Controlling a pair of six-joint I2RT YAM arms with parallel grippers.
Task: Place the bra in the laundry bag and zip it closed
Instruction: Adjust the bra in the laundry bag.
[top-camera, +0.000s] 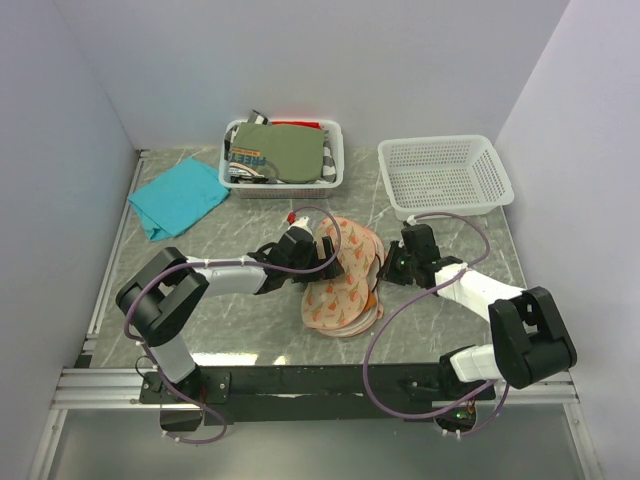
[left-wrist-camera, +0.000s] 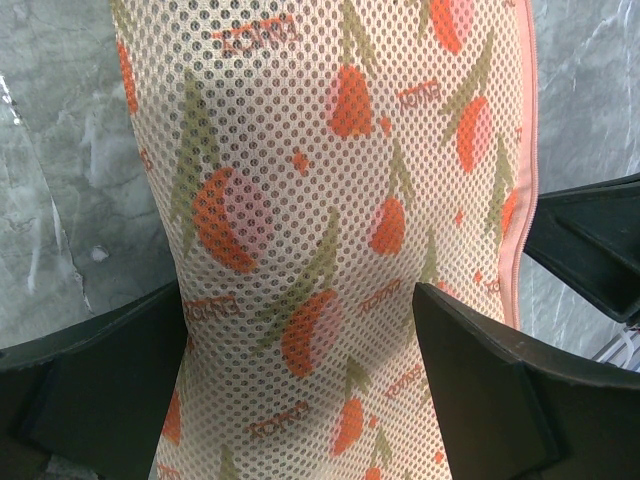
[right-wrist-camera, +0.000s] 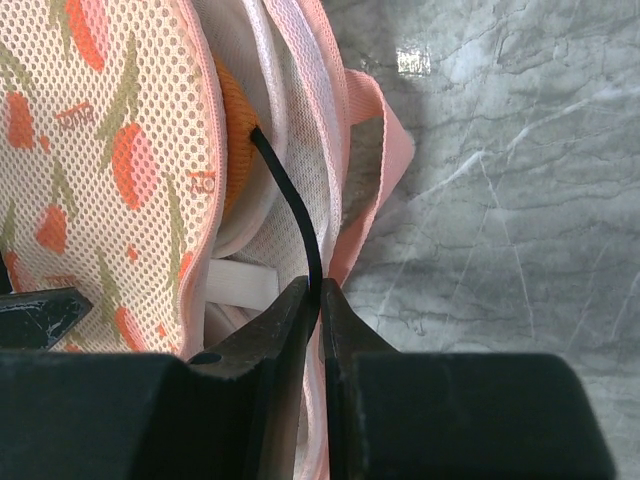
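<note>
The laundry bag (top-camera: 340, 300), pinkish-beige mesh with orange print, lies mid-table with its upper shell tilted up. My left gripper (top-camera: 318, 250) is open. Its wide-spread fingers rest against the outside of the raised shell (left-wrist-camera: 330, 150), and the mesh fills the gap in the gripper (left-wrist-camera: 300, 295). My right gripper (top-camera: 392, 262) is at the bag's open right edge. It (right-wrist-camera: 321, 285) is shut on the bra's thin dark strap (right-wrist-camera: 290, 200). The rust-orange bra cup (right-wrist-camera: 232, 130) sits inside the bag (right-wrist-camera: 110, 150), mostly hidden. The pink zipper edge (right-wrist-camera: 375, 150) gapes open.
A white basket (top-camera: 335, 130) at the back centre holds an olive-green folded garment (top-camera: 290, 150) and other clothes. An empty white mesh basket (top-camera: 440, 143) stands at the back right. A teal cloth (top-camera: 178, 197) lies at the back left. Walls enclose three sides.
</note>
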